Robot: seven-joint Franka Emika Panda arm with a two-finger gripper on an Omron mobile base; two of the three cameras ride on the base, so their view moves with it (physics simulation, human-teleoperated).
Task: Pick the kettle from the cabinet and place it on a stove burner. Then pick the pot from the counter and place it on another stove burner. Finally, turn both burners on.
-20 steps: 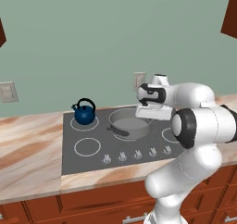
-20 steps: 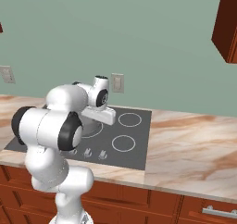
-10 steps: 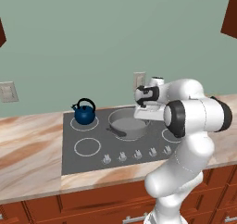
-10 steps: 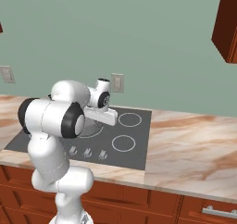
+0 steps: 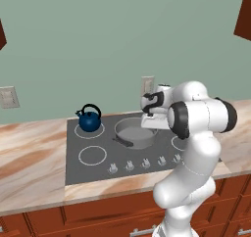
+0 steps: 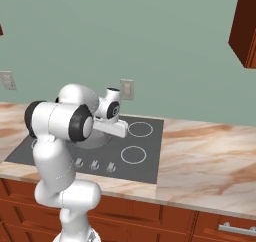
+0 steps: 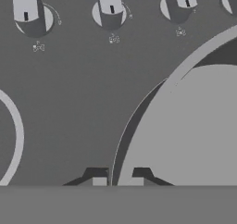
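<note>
In the left base view the small dark-blue kettle (image 5: 90, 119) is sitting on a rear burner of the dark-grey glass cooktop (image 5: 93, 167) on the tabletop, and the wide grey metal pot (image 5: 134, 131) is resting on the neighbouring burner. In the hand view the end effector (image 7: 117, 177) is clamping the pot's rim between its nearly closed tips, with the grey knobs (image 7: 110, 8) beyond, so I judge that releasing the pot and turning both burners on are remaining.

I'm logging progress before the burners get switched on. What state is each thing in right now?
kettle: upright on the back-left burner.
pot: on the cooktop, rim between the closed fingers.
gripper: shut on the pot's rim.
knobs: untouched; on or off can't be told.
front-left burner: bare.
</note>
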